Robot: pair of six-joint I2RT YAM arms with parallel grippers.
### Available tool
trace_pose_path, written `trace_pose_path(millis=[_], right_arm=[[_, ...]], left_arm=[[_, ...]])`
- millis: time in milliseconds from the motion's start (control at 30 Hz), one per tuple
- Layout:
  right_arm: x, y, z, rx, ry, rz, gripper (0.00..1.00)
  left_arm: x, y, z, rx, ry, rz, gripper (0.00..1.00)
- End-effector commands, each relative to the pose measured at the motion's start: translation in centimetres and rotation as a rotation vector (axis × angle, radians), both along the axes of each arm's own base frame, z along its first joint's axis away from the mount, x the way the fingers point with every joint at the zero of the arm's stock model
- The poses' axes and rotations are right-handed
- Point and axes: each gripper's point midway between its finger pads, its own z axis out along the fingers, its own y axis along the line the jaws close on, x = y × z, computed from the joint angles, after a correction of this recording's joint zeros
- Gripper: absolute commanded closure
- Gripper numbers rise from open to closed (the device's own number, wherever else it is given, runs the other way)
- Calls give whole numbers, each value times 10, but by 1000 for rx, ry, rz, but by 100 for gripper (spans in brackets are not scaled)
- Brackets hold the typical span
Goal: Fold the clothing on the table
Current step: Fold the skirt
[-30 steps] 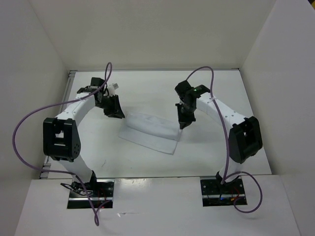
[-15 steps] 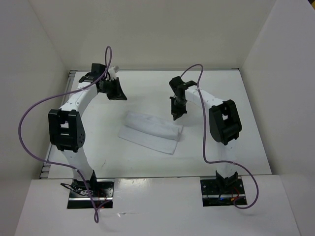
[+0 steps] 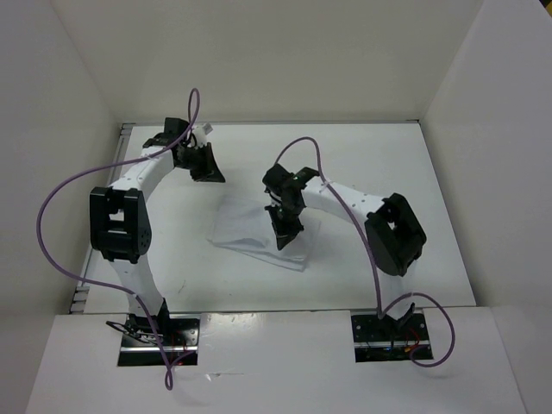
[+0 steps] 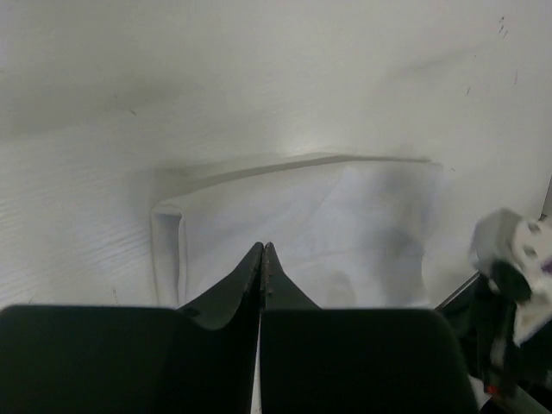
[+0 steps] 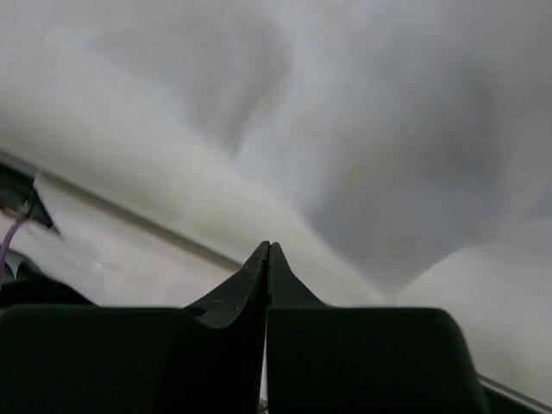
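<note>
The clothing (image 3: 244,228), a folded white rectangle, lies flat on the table (image 3: 379,172) near its middle. My right gripper (image 3: 284,243) hangs over the clothing's middle, jaws shut with nothing between them; part of the cloth is hidden under it. In the right wrist view the shut fingertips (image 5: 268,250) point at blurred white surfaces. My left gripper (image 3: 214,176) is at the back left, clear of the clothing, and also shut and empty. The left wrist view shows the folded clothing (image 4: 345,216) beyond the closed gripper (image 4: 263,248).
White upright walls (image 3: 78,103) close in the table on the left, back and right. A metal edge strip (image 3: 125,138) runs along the table's left side. Purple cables (image 3: 60,198) loop off both arms.
The right arm has swung left from the clothing's right end to above its middle. The left gripper has drawn back toward the back. The clothing lies in the same place.
</note>
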Motion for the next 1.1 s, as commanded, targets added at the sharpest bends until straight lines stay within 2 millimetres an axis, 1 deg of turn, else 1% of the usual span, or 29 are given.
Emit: trace_pose_path(millis=[0,67,133,167,200,233,267,300,333,367,400,467,500,567,600,633,667,700,733,767,800,833,867,900,933,967,1000,1033,1067], right_arm=[[-33,4,59,96,-31,61,100],[-30,1,67,96,-65,42,100],[-12,-2,71,58,-145,-4,100],[-4,-1,60,18,-145,-20,99],[8,-3,55,-21,-184,-51,99],[21,2,57,-26,-219,-70,99],[28,3,44,-66,-214,-85,97],[38,5,40,-82,-238,-94,96],[49,8,43,-82,-255,-127,94],[54,8,38,-100,-262,-141,94],[61,10,29,-120,-270,-155,94],[70,5,17,-137,-253,-187,94],[72,2,9,-142,-232,-203,94],[69,2,-3,-145,-214,-209,94],[64,-2,-11,-161,-198,-206,94],[64,-8,-15,-173,-188,-215,94],[66,-13,-19,-177,-184,-227,94],[61,-17,-28,-192,-171,-224,94],[63,-28,-33,-207,-156,-245,94],[61,-31,-37,-206,-142,-251,94],[54,-37,-47,-225,-124,-248,94],[54,-42,-51,-224,-108,-259,94],[46,-52,-62,-254,-76,-263,94],[50,-54,-65,-237,-73,-268,94],[48,-60,-72,-254,-58,-266,94],[50,-63,-74,-252,-58,-278,94],[55,-73,-80,-266,-44,-290,94],[58,-77,-87,-273,-38,-288,94],[63,-87,-90,-280,-26,-318,94]], left_arm=[[-4,-3,13,-34,-34,-19,100],[-5,-4,18,-43,-43,-24,100],[-4,-7,17,-59,-38,-35,100],[-5,-10,12,-80,-18,-49,100],[-5,-17,14,-94,-18,-69,100],[-6,-19,11,-108,-7,-77,100],[-8,-35,11,-127,-6,-133,100],[-9,-40,8,-119,-7,-160,100],[-11,-45,5,-122,3,-181,100],[-14,-49,-4,-121,34,-189,100],[-16,-54,-4,-117,28,-210,100],[-21,-52,-22,-101,67,-207,100],[-31,-55,-32,-99,98,-216,100],[-36,-49,-47,-62,125,-197,100],[-40,-46,-53,-49,142,-190,100],[-46,-43,-64,-29,157,-188,100],[-49,-40,-69,-15,170,-181,100],[-51,-36,-76,14,180,-168,100],[-50,-34,-77,27,179,-163,100],[-54,-31,-86,42,201,-156,100],[-57,-26,-95,70,219,-145,100],[-56,-25,-96,82,218,-140,100],[-55,-23,-97,93,218,-135,100],[-58,-19,-106,116,241,-118,100],[-58,-19,-106,116,241,-118,100],[-58,-19,-106,116,241,-118,100],[-56,-18,-109,121,246,-106,100],[-56,-18,-110,121,246,-106,100],[-60,-19,-111,111,256,-111,100]])
